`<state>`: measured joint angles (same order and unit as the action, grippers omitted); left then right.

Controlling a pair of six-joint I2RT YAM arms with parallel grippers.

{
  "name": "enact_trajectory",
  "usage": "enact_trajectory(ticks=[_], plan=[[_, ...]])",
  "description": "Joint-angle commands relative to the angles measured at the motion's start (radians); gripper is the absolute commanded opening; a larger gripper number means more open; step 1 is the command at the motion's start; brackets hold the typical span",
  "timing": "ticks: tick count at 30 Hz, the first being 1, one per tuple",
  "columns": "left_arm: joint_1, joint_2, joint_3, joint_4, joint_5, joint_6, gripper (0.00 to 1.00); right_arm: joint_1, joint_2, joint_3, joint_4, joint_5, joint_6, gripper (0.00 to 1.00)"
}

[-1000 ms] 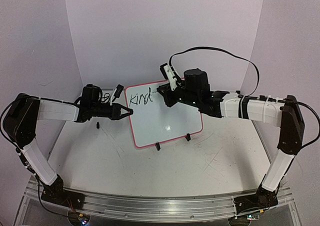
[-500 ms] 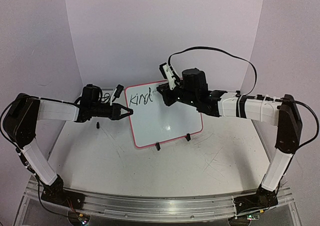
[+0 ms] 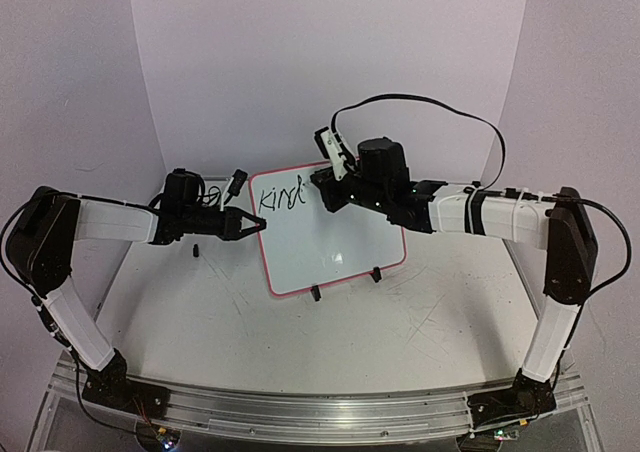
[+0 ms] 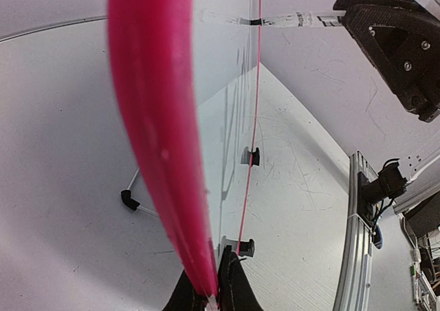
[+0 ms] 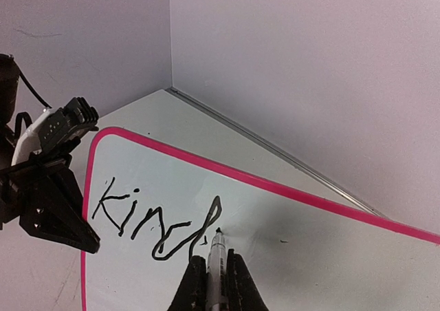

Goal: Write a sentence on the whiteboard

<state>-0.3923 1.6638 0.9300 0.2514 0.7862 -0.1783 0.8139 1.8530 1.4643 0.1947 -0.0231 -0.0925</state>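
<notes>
At whiteboard [image 3: 340,242] left edge: left gripper [image 3: 256,224], clamped on it, likely as a steadying hold. Upper left face: right gripper [image 5: 217,273] closed around marker [image 5: 217,250], tip beside unfinished sentence [image 5: 148,218], "Kind".

The whiteboard [image 3: 335,247] stands on the counter [image 3: 300,342], left claw [image 3: 257,224] at its left edge, the right claw [image 3: 325,185] and marker [image 5: 217,252] just right of the lettering [image 3: 280,197].

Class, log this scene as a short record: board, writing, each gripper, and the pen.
whiteboard: pink-rimmed, standing on black clip feet
sentence: only "Kind" written, top left of the board
left gripper: shut on the whiteboard's left rim
right gripper: shut on the marker
marker tip: at the board surface beside the "d"
</notes>
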Motion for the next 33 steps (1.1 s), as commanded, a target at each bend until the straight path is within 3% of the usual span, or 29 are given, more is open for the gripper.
enact_trajectory(ticks=[1, 19, 33], plan=[[0.018, 0.022, 0.035, -0.036, -0.226, 0.105, 0.00, -0.003, -0.005, 0.021, 0.009, 0.023, 0.015, 0.00], [0.018, 0.024, 0.045, -0.044, -0.224, 0.105, 0.00, 0.005, -0.055, -0.096, 0.008, 0.001, 0.068, 0.00], [0.018, 0.028, 0.051, -0.055, -0.219, 0.108, 0.00, 0.007, -0.045, -0.079, 0.023, 0.035, 0.066, 0.00]])
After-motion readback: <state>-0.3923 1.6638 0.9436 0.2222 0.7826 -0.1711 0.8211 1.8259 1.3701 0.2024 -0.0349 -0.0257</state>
